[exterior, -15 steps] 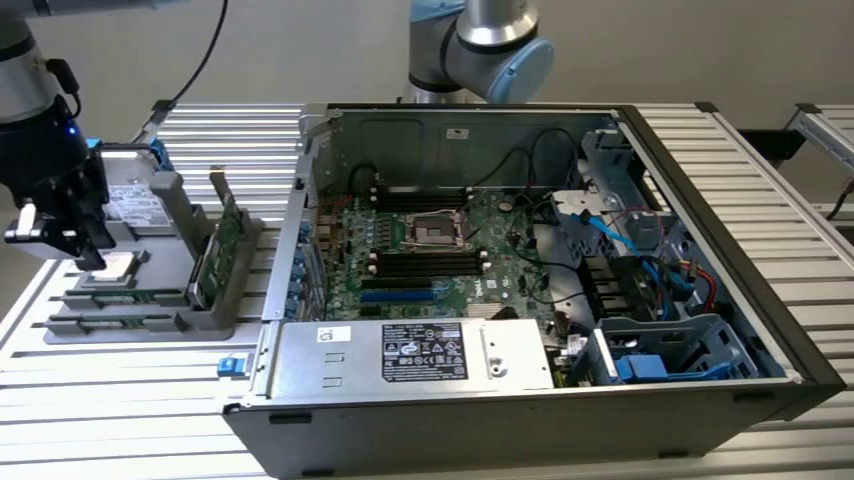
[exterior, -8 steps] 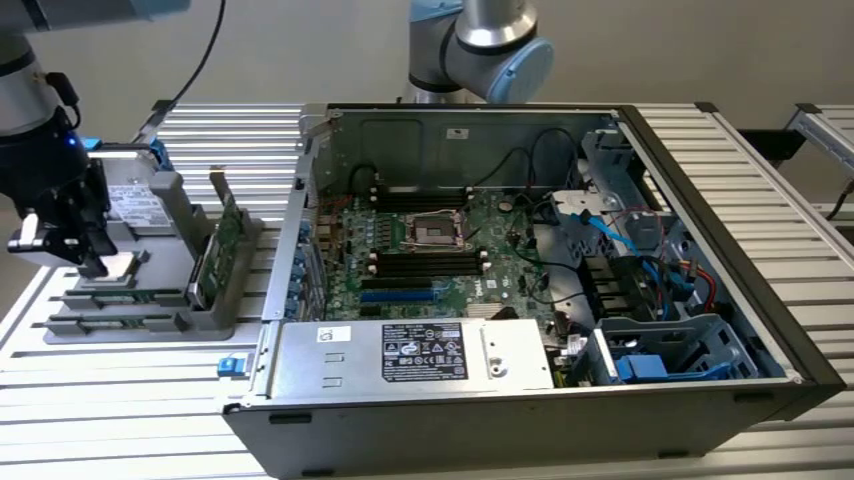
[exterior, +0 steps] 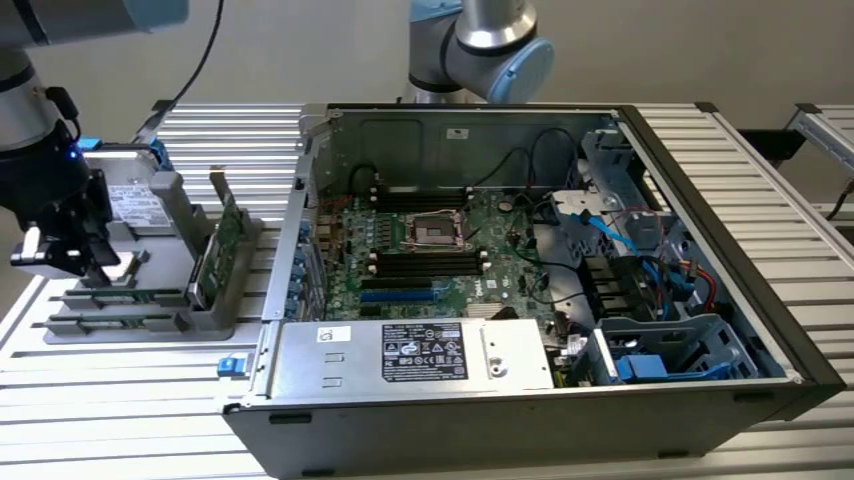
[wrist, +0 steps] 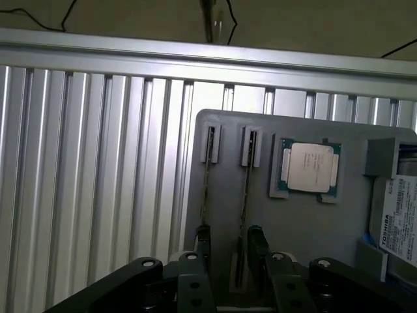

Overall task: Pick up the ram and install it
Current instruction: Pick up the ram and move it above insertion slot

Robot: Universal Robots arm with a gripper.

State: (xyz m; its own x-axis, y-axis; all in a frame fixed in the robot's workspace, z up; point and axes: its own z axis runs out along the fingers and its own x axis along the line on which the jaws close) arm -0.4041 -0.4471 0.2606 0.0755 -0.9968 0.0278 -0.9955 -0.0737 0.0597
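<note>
Because the ram point(wrist: 245, 195) stands thin-edge-up in its end holders on the grey tray point(wrist: 306, 228), the likeliest trouble is an off-centre grab. The gripper point(wrist: 229, 242) hangs over it with its fingers point(wrist: 255, 240) partly open and holding nothing. The stick runs between them but nearer one finger than the other, so closing from here could shove it sideways or tilt it in the holders rather than pinch it squarely.

A second stick point(wrist: 206, 176) lies parallel just beside it, and the other finger sits almost over that one. Coming down could strike its top edge or catch both sticks. The processor chip point(wrist: 309, 168) sits near on the other side, apart from the fingers, with the hard drive point(wrist: 399, 218) beyond it.

Around the tray the ribbed surface point(wrist: 98, 163) is open. Toward the computer case point(exterior: 467, 125), the exterior view shows an upright expansion card point(exterior: 224, 245) between tray and case, and then the case wall to clear. Inside, cables point(exterior: 607, 235) hang near the motherboard point(exterior: 400, 255), so room there looks tight.
</note>
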